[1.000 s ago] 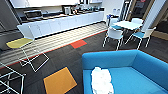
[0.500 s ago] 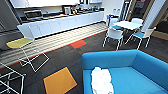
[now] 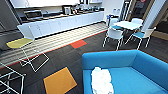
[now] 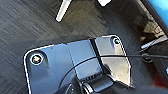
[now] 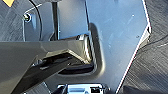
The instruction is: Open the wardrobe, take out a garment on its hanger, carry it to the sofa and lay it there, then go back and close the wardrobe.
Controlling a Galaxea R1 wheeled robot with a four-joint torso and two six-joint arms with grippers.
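The bright blue sofa (image 3: 140, 80) fills the lower right of the head view, close in front of me. The white garment (image 3: 101, 81) lies crumpled on its seat cushion near the sofa's left end. I cannot tell the hanger apart from the fabric. A strip of the blue sofa (image 4: 161, 7) also shows at the edge of the left wrist view, above dark carpet. Both wrist views look down past my own dark plates at the carpet, and nothing hangs from either arm.
A yellow-seated wire chair (image 3: 18, 42) stands at the left and a white wire frame (image 3: 10, 77) at the lower left. A white table (image 3: 128, 24) with teal-seated chairs (image 3: 115, 33) stands behind the sofa. A long white kitchen counter (image 3: 62, 23) runs along the back wall.
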